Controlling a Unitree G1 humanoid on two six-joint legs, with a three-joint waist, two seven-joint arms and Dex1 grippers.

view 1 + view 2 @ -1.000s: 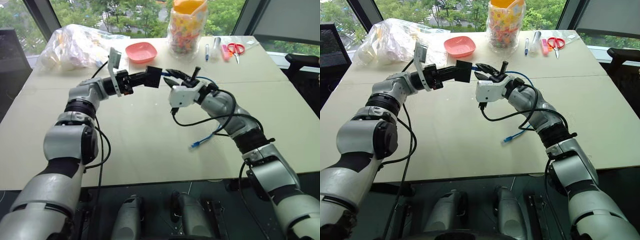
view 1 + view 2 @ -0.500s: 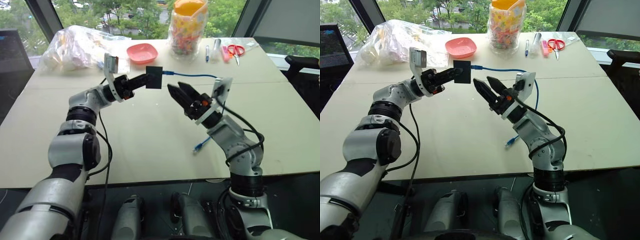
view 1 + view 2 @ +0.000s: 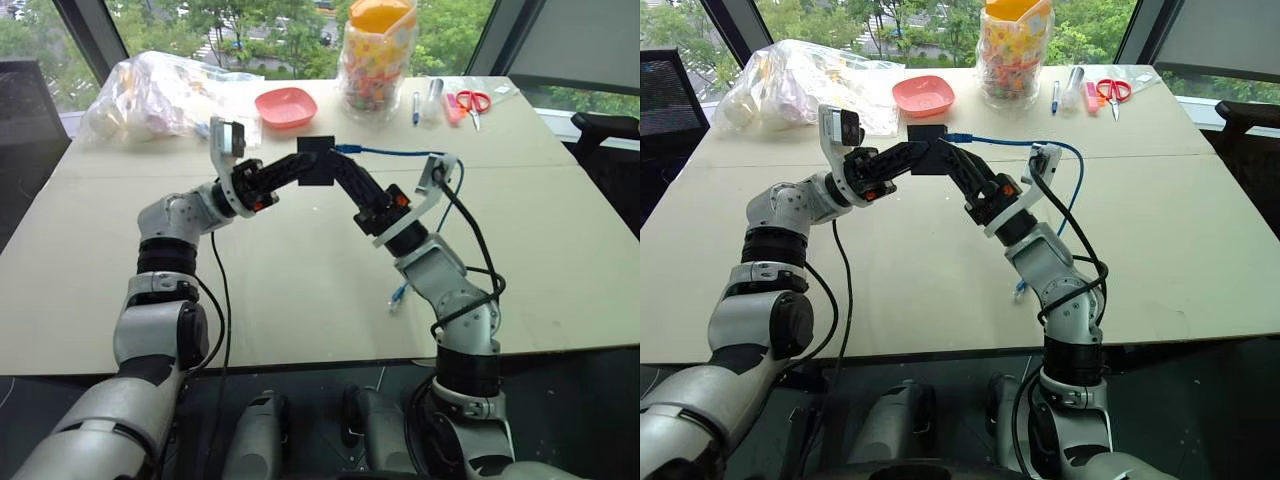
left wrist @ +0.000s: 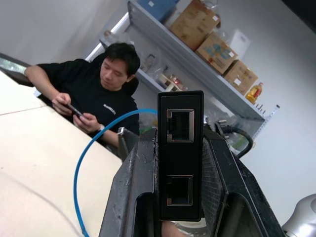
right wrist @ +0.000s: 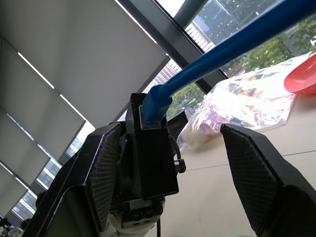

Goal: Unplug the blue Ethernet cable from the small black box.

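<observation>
Small black box sits clamped in the shut left claw, its blue Ethernet cable still plugged in; the right claw, jaws apart and empty astride the plug, should pinch the plug and pull straight out.

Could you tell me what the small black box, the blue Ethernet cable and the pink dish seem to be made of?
Small black box: apparently matte moulded plastic; flat, dull faces with crisp edges and square port openings.
Blue Ethernet cable: likely a smooth rubbery plastic jacket, since it arcs freely; the plug's blue boot looks like moulded plastic.
Pink dish: probably plastic, judging by its uniform colour, soft sheen and rounded rim.
</observation>
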